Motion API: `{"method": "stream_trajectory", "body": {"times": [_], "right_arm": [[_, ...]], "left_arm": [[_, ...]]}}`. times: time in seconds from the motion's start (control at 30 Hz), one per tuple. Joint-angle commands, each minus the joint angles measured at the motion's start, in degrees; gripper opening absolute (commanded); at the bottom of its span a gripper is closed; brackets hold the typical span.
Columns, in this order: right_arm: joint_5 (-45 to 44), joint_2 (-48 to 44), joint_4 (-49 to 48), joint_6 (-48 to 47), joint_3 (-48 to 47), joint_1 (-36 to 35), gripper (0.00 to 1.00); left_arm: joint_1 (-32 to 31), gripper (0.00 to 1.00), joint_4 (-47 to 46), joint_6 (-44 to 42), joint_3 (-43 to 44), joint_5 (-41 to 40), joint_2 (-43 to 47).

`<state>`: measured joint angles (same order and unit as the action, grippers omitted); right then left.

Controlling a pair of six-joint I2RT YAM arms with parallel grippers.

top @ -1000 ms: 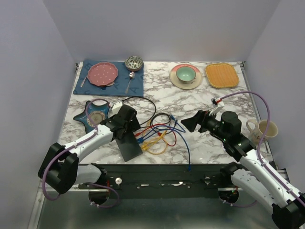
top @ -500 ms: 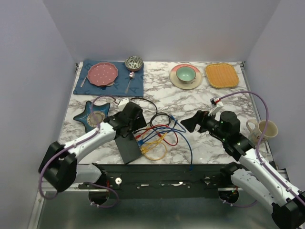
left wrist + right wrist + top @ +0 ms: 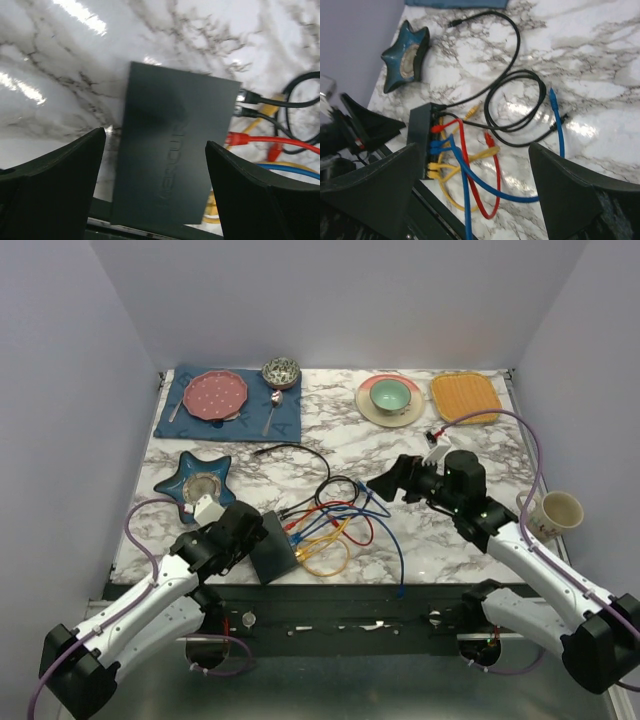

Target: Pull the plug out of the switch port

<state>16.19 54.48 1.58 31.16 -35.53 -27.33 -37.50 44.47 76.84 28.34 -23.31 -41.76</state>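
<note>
The switch (image 3: 277, 550) is a flat black box at the near table edge. Black, red, blue and yellow cables (image 3: 330, 525) are plugged into its right side. My left gripper (image 3: 256, 537) is open, hovering over the switch (image 3: 170, 155), its fingers (image 3: 60, 175) either side and not touching. My right gripper (image 3: 380, 483) is open and empty above the cable tangle, right of the switch. The right wrist view shows the switch (image 3: 419, 131) with its red plug (image 3: 436, 128), blue plugs (image 3: 434, 146) and yellow plugs (image 3: 433, 169); loose red and blue cable ends lie nearby.
A dark blue star-shaped dish (image 3: 205, 480) sits behind the left gripper. A mug (image 3: 553, 512) stands at the right edge. At the back are a blue placemat with a pink plate (image 3: 217, 394), a patterned bowl (image 3: 281, 371), a green bowl (image 3: 390, 396) and an orange mat (image 3: 465, 398).
My left arm has drawn back from behind the switch to its near left side. My right gripper has moved left and further from me, over the cables. The switch has barely shifted.
</note>
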Motion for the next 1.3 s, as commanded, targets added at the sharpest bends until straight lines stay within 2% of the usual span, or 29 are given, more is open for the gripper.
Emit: {"method": "stream_trajectory", "body": {"times": [0.0,0.17,0.33,0.47,0.5,0.57,0.6,0.83,0.97,1.2,1.27], "right_arm": [[1.9,3.1,-4.2,2.0,-6.2,-0.5,0.97],[1.7,9.6,-4.7,3.4,-11.6,-1.8,0.94],[3.6,21.1,-3.3,3.0,-20.3,-7.2,0.88],[5.7,32.8,3.1,1.1,-31.0,-9.9,0.72],[5.9,36.5,4.2,0.8,-32.3,-10.4,0.66],[5.7,39.8,6.0,0.4,-34.0,-10.5,0.63],[5.6,42.3,6.3,0.2,-34.6,-10.5,0.58],[4.7,50.0,11.6,-3.6,-39.2,-10.5,0.5],[3.5,54.5,15.7,-5.6,-41.5,-10.5,0.5],[-1.9,54.2,19.4,-7.7,-39.3,-10.5,0.5],[-3.3,53.1,19.5,-7.5,-37.3,-10.5,0.5]], "left_arm": [[-0.2,0.84,3.6,6.5,-3.5,1.2,2.2],[-0.2,0.68,2.7,8.3,-6.8,3.6,5.5],[0.1,0.64,-4.5,4.9,-8.7,5.9,2.7],[1.0,0.65,-9.0,0.3,-7.6,8.4,-4.4],[1.3,0.65,-9.8,-0.5,-7.3,9.2,-5.3],[2.0,0.65,-12.5,-2.9,-7.2,10.2,-7.5],[2.3,0.65,-13.2,-3.8,-7.2,10.6,-8.2],[4.4,0.67,-21.2,-12.1,-4.7,14.6,-16.4],[4.4,0.71,-24.9,-17.7,-0.5,17.9,-25.9],[4.3,0.71,-31.1,-23.8,7.2,22.2,-37.2],[4.3,0.72,-30.8,-26.5,12.1,24.6,-41.4]]}}
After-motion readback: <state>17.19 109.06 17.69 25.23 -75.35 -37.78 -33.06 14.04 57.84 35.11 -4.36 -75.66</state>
